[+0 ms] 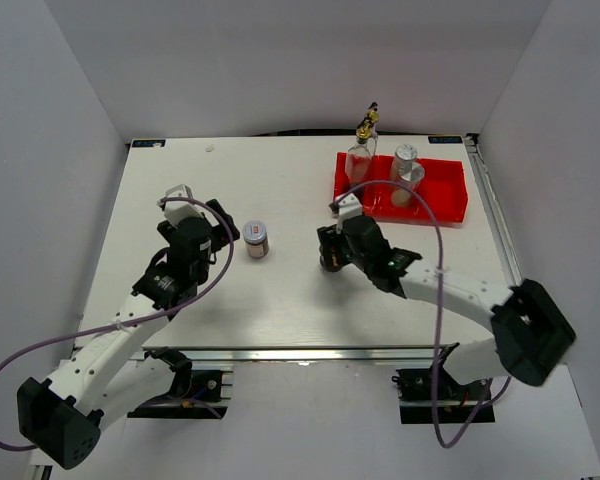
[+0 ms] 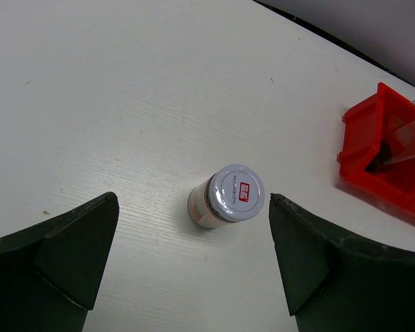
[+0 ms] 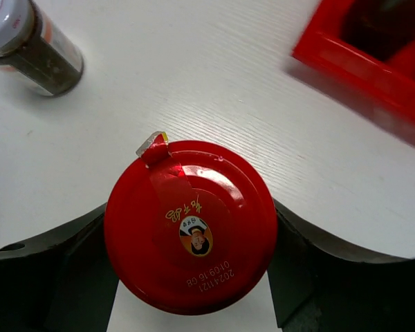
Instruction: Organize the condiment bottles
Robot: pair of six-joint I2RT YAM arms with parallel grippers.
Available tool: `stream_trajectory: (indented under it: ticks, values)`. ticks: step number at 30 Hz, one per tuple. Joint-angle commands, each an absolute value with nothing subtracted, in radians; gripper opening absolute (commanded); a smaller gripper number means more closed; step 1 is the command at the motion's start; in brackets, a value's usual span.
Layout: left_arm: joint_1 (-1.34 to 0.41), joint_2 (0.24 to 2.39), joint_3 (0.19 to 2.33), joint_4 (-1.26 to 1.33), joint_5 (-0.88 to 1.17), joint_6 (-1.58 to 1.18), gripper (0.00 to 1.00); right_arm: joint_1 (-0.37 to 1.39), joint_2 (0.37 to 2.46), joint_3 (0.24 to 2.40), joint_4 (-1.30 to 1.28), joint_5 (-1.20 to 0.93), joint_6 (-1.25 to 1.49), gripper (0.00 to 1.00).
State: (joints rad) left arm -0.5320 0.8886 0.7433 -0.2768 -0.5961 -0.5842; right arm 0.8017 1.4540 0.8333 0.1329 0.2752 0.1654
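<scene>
r gripper [image 3: 189,243]: jaws sit either side of the red-lid jar [image 3: 190,207], right up at the lid's edges. The lid hides the contact spots, so can't tell if it's pinching yet or just straddling.
red-lid jar: upright, can't tell if it's on the table [image 1: 280,310] or lifted, just off the tray's [image 1: 430,219] near-left corner, outside it. Lid fills most of the r wrist cam. It has a yellow-print label w/ a small face pic, plus a bit of seal tab sticking out at the rim.
l gripper [image 2: 194,207]: spread wide, nothing in it. Both fingers [image 2: 76,256] are low in the l wrist cam.
silver-lid jar [image 2: 228,197]: upright on the table, well left of the tray, further from it than the red-lid jar. In the l wrist cam it sits in the gap ahead of the fingers, touching neither. Red square sticker on the lid, dark stuff inside.
glass bottles [image 1: 360,160]: 2 of them w/ gold pourers, standing at the tray's back-left end, one behind the other. Can't tell which compartment.
shakers [image 1: 407,172]: 2 w/ silver caps, in the tray around its middle, close together, just right of the bottles.
tray: red, sits at the table's far right.
</scene>
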Motion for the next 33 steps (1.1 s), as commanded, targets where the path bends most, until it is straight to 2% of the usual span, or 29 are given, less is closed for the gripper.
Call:
stream_trajectory:
  ticks: [1, 5, 9, 14, 19, 24, 33]
  values:
    - [-0.528, 0.885, 0.735, -0.27, -0.609, -0.586, 0.98, 0.795, 1.246, 0.79, 0.19, 0.438, 0.199, 0.16]
    - [-0.526, 0.891, 0.733, -0.256, -0.595, -0.586, 0.98, 0.681, 1.108, 0.684, 0.131, 0.514, 0.268, 0.15]
    - [-0.526, 0.903, 0.736, -0.258, -0.606, -0.584, 0.98, 0.52, 1.002, 0.683, 0.094, 0.547, 0.302, 0.13]
    - [-0.526, 0.92, 0.739, -0.264, -0.633, -0.588, 0.98, 0.299, 1.025, 0.765, 0.098, 0.6, 0.293, 0.13]
    - [-0.526, 0.934, 0.744, -0.256, -0.647, -0.584, 0.98, 0.128, 1.176, 0.929, 0.139, 0.499, 0.267, 0.12]
    - [-0.526, 0.969, 0.758, -0.259, -0.656, -0.577, 0.98, 0.081, 1.391, 1.083, 0.238, 0.459, 0.198, 0.12]
    - [-0.526, 1.011, 0.781, -0.276, -0.699, -0.572, 0.98, 0.018, 1.728, 1.412, 0.242, 0.426, 0.178, 0.12]
